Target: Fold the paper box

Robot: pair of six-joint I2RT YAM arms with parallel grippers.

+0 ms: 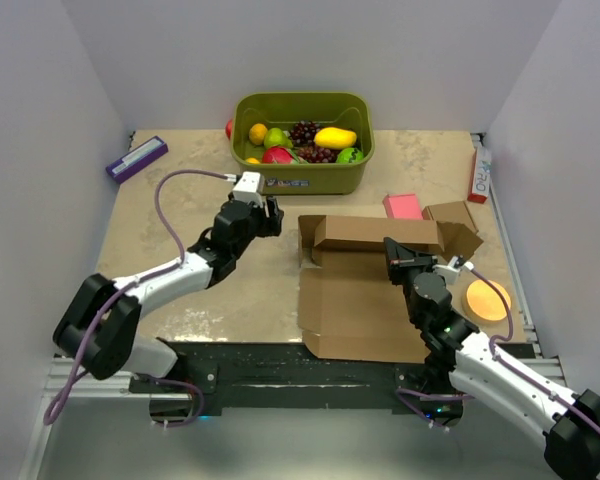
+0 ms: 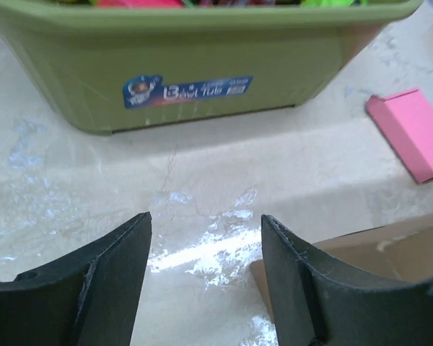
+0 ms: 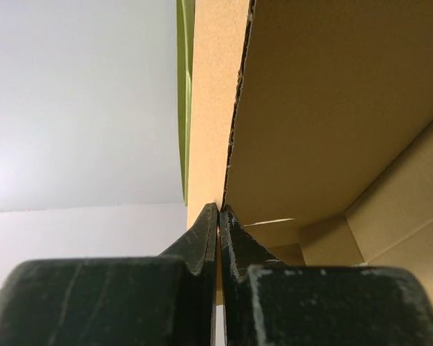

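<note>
Top view first: the paper box [image 1: 365, 300] lies on the table [image 1: 180, 220], right of centre. Its broad panel is flat and its far flaps are raised into a low wall. The right gripper [image 1: 395, 255] is at that raised wall. The left gripper [image 1: 270, 215] hangs close beside the box's left edge, just in front of the green tub [image 1: 302, 175] of toy fruit. A pink block [image 1: 402, 205] and a small cardboard box [image 1: 452, 213] sit just beyond the far flaps.

Over to the left wrist: the fingers [image 2: 115, 274] are spread wide with only bare tabletop between them, so they hold nothing. The tub's labelled wall is ahead and a corner of the paper box shows at lower right.

Right wrist now: the fingers [image 3: 198, 241] are pressed tight together, tips right at the edge of an upright cardboard panel. Whether any cardboard is pinched between them, I can't tell. Brown cardboard fills the right side of the view.
</note>
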